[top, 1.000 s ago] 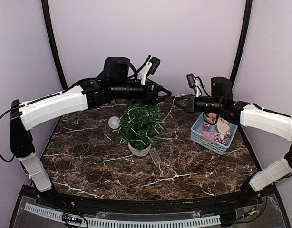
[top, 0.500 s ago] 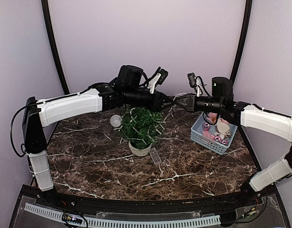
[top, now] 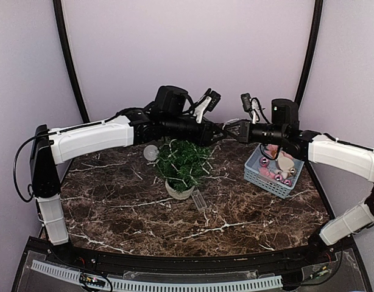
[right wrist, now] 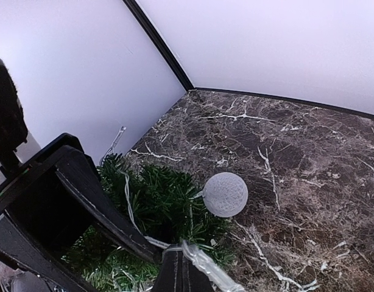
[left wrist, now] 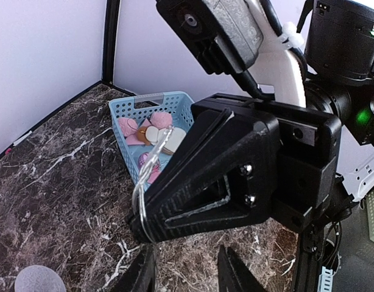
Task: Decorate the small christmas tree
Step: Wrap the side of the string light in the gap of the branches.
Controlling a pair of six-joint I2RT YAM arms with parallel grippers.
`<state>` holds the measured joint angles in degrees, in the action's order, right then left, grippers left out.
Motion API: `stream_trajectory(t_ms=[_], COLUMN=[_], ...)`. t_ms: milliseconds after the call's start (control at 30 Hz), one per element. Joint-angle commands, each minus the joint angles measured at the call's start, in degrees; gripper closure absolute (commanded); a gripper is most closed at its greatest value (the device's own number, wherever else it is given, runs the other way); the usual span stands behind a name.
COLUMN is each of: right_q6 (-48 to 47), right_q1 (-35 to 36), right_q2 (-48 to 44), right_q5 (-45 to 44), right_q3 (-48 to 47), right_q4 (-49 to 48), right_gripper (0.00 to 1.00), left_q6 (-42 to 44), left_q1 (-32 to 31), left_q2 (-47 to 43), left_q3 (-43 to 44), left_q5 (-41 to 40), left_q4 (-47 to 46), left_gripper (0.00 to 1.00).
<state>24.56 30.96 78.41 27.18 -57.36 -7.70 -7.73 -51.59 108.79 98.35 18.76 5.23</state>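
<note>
Right gripper (left wrist: pixel 142 226), pinched shut, holds my string (left wrist: pixel 138 193) of lights above the tree (top: pixel 182 161) so my open, empty left gripper (left wrist: pixel 187 260) can grab it.

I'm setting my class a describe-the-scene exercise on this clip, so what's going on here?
The right hand and left hand meet tip to tip above the small christmas tree. The right hand is shut on a thin light wire that trails down into the tree's branches. The left hand's fingers are apart, right by that wire, with no visible grip on it. A white ball sits at the tree's edge, and the blue basket holds pink ornaments.
</note>
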Motion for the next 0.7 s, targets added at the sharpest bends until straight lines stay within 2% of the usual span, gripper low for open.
stream_trajectory(t_ms=[0, 400, 667], right_q6=[0.49, 0.93, 0.93], right_q1=[-0.33, -0.13, 0.19], right_q2=[-1.63, -1.42, -1.95], right_q5=[-1.21, -1.62, -2.88], right_q3=[0.51, 0.72, 0.63], right_q4=[-2.50, -3.15, -3.11], right_gripper=[1.00, 1.00, 1.00], left_q6=[1.60, 2.75, 2.16], left_q1=[-0.94, -3.81, -5.26], left_q2=[-4.35, -4.22, -1.97], left_q3=[3.04, 5.52, 9.26], left_q5=[-3.91, -14.24, -18.01], left_q4=[2.18, 6.28, 11.12], left_gripper=[0.61, 0.51, 0.67])
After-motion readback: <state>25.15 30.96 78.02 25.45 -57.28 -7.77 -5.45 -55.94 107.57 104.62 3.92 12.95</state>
